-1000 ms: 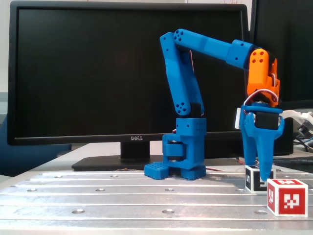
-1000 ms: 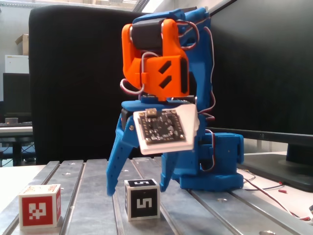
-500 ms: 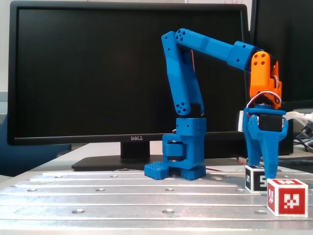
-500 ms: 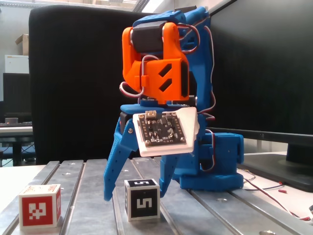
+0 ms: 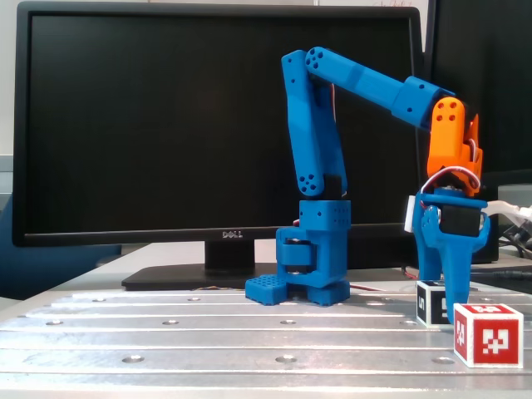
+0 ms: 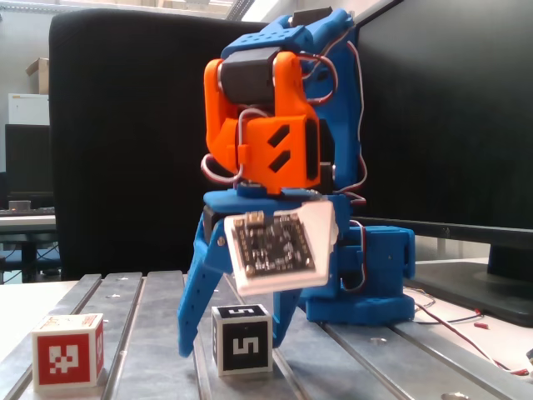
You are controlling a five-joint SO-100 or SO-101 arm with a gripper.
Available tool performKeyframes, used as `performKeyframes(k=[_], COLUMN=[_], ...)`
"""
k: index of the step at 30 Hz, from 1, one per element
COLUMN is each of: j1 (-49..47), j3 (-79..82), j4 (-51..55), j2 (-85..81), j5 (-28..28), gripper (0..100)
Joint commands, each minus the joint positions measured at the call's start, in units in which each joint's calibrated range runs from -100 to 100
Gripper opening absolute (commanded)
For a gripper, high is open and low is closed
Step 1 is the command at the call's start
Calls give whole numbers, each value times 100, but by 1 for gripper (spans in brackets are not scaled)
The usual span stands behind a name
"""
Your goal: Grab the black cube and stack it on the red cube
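Observation:
The black cube (image 5: pixel 431 304) with a white "5" label stands on the metal table, also shown in a fixed view (image 6: pixel 241 338). My blue gripper (image 6: pixel 234 345) is lowered over it and open. One finger (image 6: pixel 191 317) is to the cube's left and the other (image 6: pixel 284 315) to its right, neither clearly pressing it. In a fixed view the gripper (image 5: pixel 444 301) partly covers the cube. The red cube (image 5: pixel 488 334) with a white patterned label rests on the table apart from the black cube; it also shows in a fixed view (image 6: pixel 68 350).
The arm's blue base (image 5: pixel 309 270) is bolted to the slotted metal table (image 5: pixel 208 332). A large Dell monitor (image 5: pixel 166 125) stands behind it. Cables (image 5: pixel 511 212) lie at the right. A circuit board (image 6: pixel 275 243) hangs on the wrist.

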Motion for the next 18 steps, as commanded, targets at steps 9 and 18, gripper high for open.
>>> performKeyframes(k=[9,18], j1=[-16,-16], j3=[-201,-201], j4=[18,9], j2=[6,-19], j5=[21,16], gripper=[30,23])
